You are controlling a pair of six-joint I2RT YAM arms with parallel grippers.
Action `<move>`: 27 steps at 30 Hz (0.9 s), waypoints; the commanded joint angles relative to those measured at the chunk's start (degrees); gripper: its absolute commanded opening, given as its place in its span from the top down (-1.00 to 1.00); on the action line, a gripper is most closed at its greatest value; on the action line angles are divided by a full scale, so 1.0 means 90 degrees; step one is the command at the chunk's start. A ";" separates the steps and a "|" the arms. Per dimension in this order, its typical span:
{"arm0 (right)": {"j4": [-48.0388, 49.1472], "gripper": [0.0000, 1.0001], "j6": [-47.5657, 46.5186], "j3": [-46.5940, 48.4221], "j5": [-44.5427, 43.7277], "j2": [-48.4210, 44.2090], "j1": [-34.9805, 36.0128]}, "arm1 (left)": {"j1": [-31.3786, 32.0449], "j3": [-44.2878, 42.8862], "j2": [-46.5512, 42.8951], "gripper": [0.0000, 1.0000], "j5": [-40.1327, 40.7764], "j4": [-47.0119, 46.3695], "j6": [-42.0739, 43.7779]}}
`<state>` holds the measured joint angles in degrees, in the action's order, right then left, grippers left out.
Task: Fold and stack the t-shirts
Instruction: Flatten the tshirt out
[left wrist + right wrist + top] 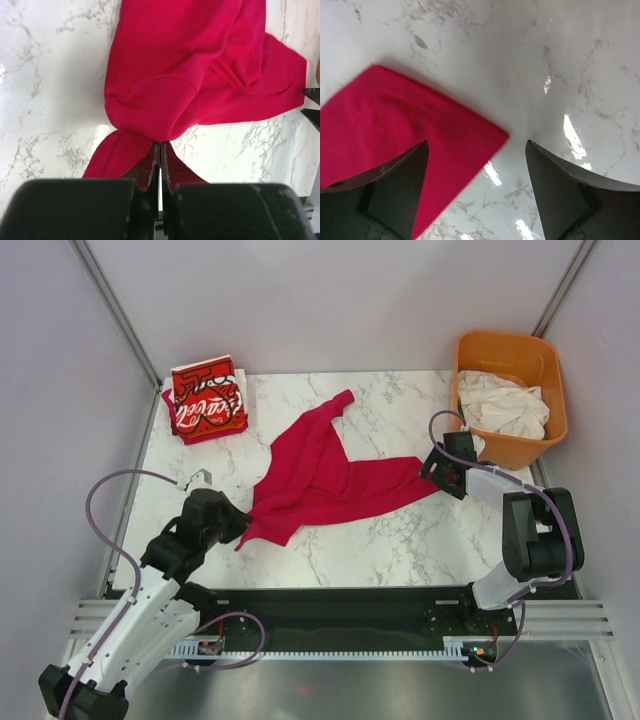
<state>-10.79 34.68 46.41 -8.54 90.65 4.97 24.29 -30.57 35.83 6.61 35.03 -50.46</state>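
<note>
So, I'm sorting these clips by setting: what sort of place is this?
Probably a robot lab cell, not a home: panel walls on metal framing enclose a marble-pattern table, the left arm and right arm are mounted at its near edge, and an orange tub holds off-white shirts.

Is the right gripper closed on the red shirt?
No, the right gripper stands wide open, and a corner of the red shirt lies free between its fingers.
</note>
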 commanded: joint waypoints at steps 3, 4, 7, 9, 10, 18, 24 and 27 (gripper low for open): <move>0.0378 -0.63 0.0219 0.0234 0.0001 0.0396 0.0004 | -0.0131 -0.0724 0.0051 0.96 0.0340 0.0561 0.0440; 0.0494 -0.57 0.0248 0.0098 0.0059 0.0396 0.0004 | -0.0141 -0.0725 0.0119 0.95 0.0301 0.0571 0.0440; 0.0534 -0.37 0.0220 -0.0097 0.0079 0.0348 -0.0006 | -0.0151 -0.0657 0.0159 0.95 0.0213 0.0561 0.0382; 0.0525 -0.33 0.0200 -0.0205 0.0069 0.0202 -0.0006 | -0.0151 -0.0588 0.0150 0.95 0.0213 0.0561 0.0362; 0.0505 -0.33 0.0190 -0.0322 0.0079 0.0124 -0.0006 | -0.0151 -0.0588 0.0140 0.95 0.0232 0.0561 0.0362; 0.0281 -0.34 0.0093 -0.0684 0.0100 -0.0482 -0.0006 | -0.0151 -0.0676 0.0188 0.95 0.0203 0.0561 0.0421; 0.0232 -0.34 0.0063 -0.0743 0.0185 -0.0580 -0.0006 | -0.0151 -0.0686 0.0159 0.96 0.0174 0.0561 0.0440; 0.0310 -0.29 0.0092 -0.0830 0.0265 -0.0571 0.0004 | -0.0151 -0.0676 0.0130 0.95 0.0154 0.0571 0.0450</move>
<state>-6.66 35.42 40.47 -7.33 86.28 5.04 23.22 -35.16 37.50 7.40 40.40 -48.34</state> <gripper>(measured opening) 0.654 0.030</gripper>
